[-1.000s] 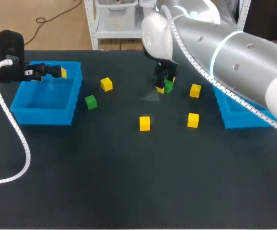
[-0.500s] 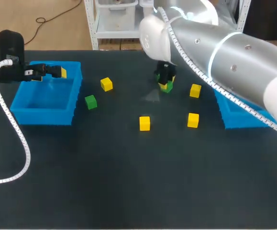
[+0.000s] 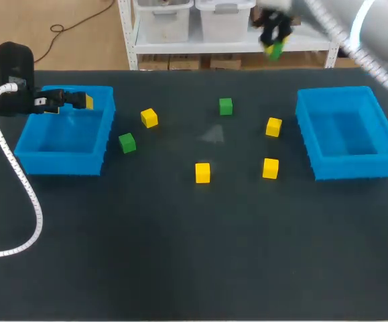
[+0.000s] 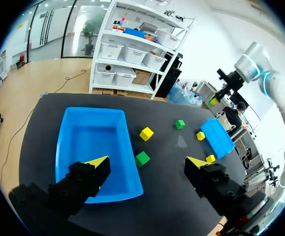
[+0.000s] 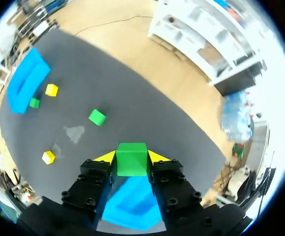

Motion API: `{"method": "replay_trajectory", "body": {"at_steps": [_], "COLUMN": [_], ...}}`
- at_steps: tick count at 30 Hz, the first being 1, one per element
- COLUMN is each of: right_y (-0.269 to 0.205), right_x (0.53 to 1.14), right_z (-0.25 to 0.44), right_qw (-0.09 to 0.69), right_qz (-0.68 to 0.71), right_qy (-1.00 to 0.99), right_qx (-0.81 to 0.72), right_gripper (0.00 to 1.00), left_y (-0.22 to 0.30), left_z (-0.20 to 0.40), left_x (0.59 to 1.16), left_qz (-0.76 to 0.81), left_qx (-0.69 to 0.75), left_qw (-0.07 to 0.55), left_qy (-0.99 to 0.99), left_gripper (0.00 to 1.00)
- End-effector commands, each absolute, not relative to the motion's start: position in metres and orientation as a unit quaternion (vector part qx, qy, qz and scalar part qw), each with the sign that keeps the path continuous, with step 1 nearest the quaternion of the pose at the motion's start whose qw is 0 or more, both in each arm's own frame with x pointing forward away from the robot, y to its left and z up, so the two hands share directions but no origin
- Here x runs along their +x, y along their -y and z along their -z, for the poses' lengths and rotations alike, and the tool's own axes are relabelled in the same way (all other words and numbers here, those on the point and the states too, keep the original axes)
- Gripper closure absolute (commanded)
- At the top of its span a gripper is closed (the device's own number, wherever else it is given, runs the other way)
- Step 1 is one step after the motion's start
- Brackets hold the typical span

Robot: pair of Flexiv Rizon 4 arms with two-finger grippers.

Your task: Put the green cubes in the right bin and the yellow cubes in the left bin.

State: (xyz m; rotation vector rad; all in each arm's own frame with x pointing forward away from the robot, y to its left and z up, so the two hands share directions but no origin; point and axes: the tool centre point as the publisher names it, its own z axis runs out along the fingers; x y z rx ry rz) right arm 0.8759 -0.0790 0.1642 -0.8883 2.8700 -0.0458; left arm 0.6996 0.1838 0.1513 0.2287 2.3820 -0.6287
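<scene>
right wrist view: right fingers clamp a green cube; left wrist view: left fingers gape wide, empty.

Surface: flat black table.
Left side: open blue plastic left bin, standing on the table.
Right side: open blue plastic right bin, standing on the table.
Yellow cubes: 4 small ones, apart; a yellow cube near the left bin, a yellow cube mid-table, a yellow cube and a yellow cube near the right bin.
Green cubes: 2 small ones; a green cube just beside the left bin, a green cube toward the far edge.
Mark: pale grey smudge mid-table.
</scene>
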Motion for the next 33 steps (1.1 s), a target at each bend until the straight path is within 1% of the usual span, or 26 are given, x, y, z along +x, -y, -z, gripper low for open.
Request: {"method": "replay_trajectory", "body": {"at_steps": [1,6,15,19,23,24,25,26,30,33], "right_y": [0.124,0.151,0.186,0.198,0.200,0.200,0.200,0.199,0.194,0.178], "right_x": [0.823,0.790,0.742,0.725,0.721,0.721,0.722,0.723,0.736,0.756], "right_z": [-0.200,-0.193,-0.154,-0.134,-0.120,-0.118,-0.118,-0.117,-0.123,-0.130], "right_qw": [0.174,0.157,0.096,0.066,0.051,0.049,0.048,0.048,0.059,0.074], "right_qz": [-0.004,0.005,0.002,0.001,0.005,0.006,0.007,0.007,0.012,0.012], "right_qy": [-0.958,-0.968,-0.985,-0.990,-0.991,-0.992,-0.992,-0.991,-0.991,-0.987], "right_qx": [-0.229,-0.197,-0.146,-0.122,-0.120,-0.120,-0.120,-0.121,-0.123,-0.142], "right_gripper": [1.00,1.00,1.00,1.00,1.00,0.90,0.24,0.00,0.00,0.00], "left_y": [-0.185,-0.185,-0.185,-0.185,-0.185,-0.185,-0.185,-0.185,-0.185,-0.185], "left_z": [-0.150,-0.150,-0.150,-0.150,-0.150,-0.150,-0.150,-0.150,-0.150,-0.150], "left_x": [0.699,0.699,0.699,0.699,0.699,0.699,0.699,0.699,0.699,0.699], "left_qz": [0.243,0.243,0.243,0.243,0.243,0.243,0.243,0.243,0.243,0.243], "left_qx": [0.088,0.088,0.088,0.088,0.088,0.088,0.088,0.088,0.088,0.088], "left_qw": [0.330,0.330,0.330,0.330,0.330,0.330,0.330,0.330,0.330,0.330], "left_qy": [-0.908,-0.908,-0.908,-0.908,-0.908,-0.908,-0.908,-0.908,-0.908,-0.908], "left_gripper": [0.00,0.00,0.00,0.00,0.00,0.00,0.00,0.00,0.00,0.00]}}
